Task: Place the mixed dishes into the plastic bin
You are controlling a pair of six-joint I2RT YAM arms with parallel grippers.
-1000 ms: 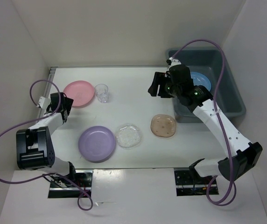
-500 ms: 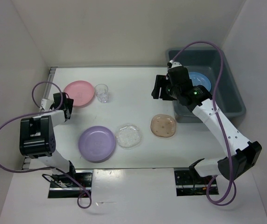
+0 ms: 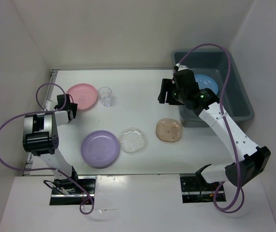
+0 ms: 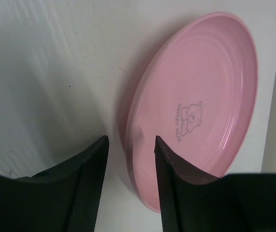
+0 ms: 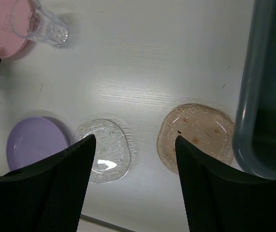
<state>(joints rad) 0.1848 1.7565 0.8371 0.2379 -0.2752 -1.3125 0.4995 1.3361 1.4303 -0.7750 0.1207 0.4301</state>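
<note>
A pink plate [image 3: 81, 95] lies at the table's far left, with a small clear cup [image 3: 105, 95] beside it. My left gripper [image 3: 72, 107] is at the plate's left edge. In the left wrist view the half-open jaws [image 4: 131, 145] straddle the pink plate's rim [image 4: 200, 96] and are closing on it. A purple plate [image 3: 100, 148], a clear plate [image 3: 132, 140] and a brownish plate [image 3: 169, 130] lie along the near side. A blue plate [image 3: 208, 84] lies in the grey-blue bin [image 3: 237, 92]. My right gripper [image 3: 163, 92] is open and empty, raised above the table left of the bin.
The right wrist view looks down on the cup [image 5: 41, 24], purple plate [image 5: 32, 142], clear plate [image 5: 104, 150], brownish plate [image 5: 198, 135] and the bin's wall [image 5: 254, 87]. White walls enclose the table at the back and sides.
My left gripper has swung right to the pink plate's edge. My right gripper has shifted slightly right, toward the bin. The dishes have not moved.
</note>
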